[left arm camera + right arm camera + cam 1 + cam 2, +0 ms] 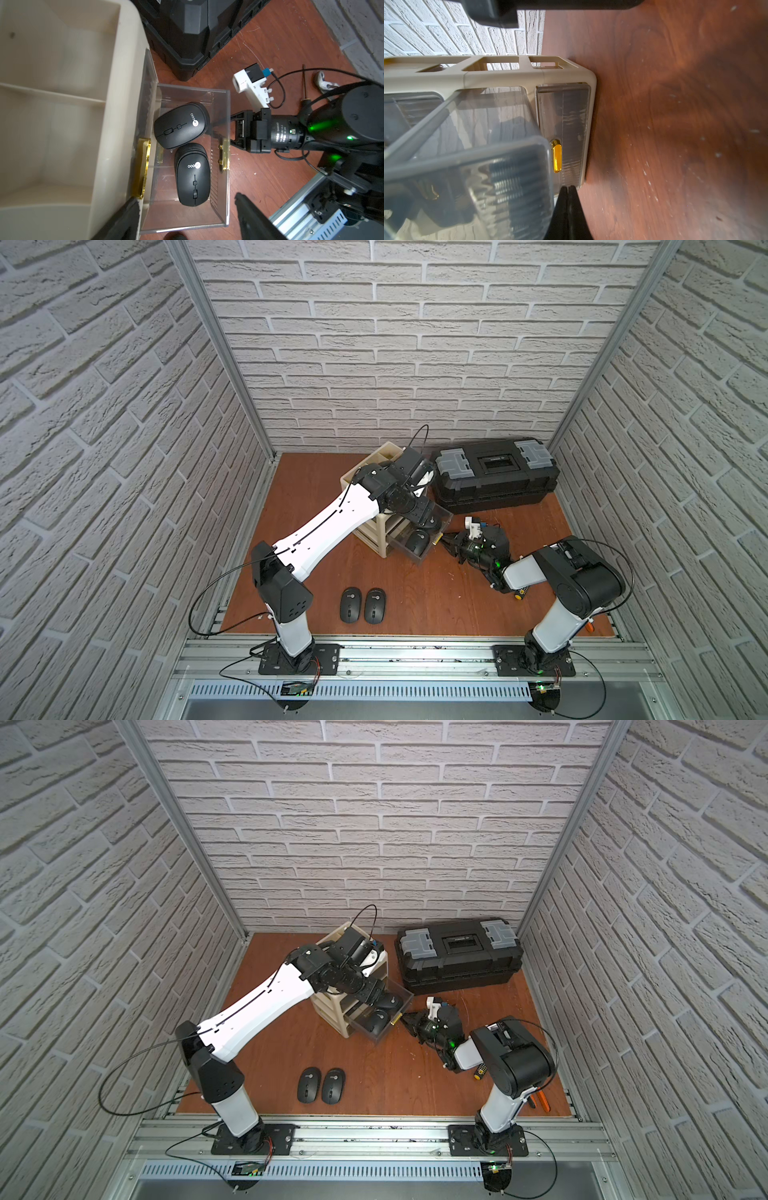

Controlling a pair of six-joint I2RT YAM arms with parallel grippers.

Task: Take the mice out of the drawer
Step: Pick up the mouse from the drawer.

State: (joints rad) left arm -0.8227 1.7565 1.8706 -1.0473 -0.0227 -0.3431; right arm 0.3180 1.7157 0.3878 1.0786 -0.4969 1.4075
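Left gripper (186, 197), spread, above two mice (180, 124) in the open drawer (220, 116); straddle one mouse squarely before closing. Right gripper (568, 188) pressed together.

2 mice (309, 1085) paired on table (415, 1085) front; 2 more mice (377, 1020) in open drawer (406, 999), L arm (266, 1006) above.

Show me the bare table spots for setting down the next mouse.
Widest bare patch: front centre, between the two mice on the table and the right arm. Also free: the back-left corner, between the drawer unit and the side wall. Crowded: the gap hemmed by the open drawer, toolbox and right gripper.
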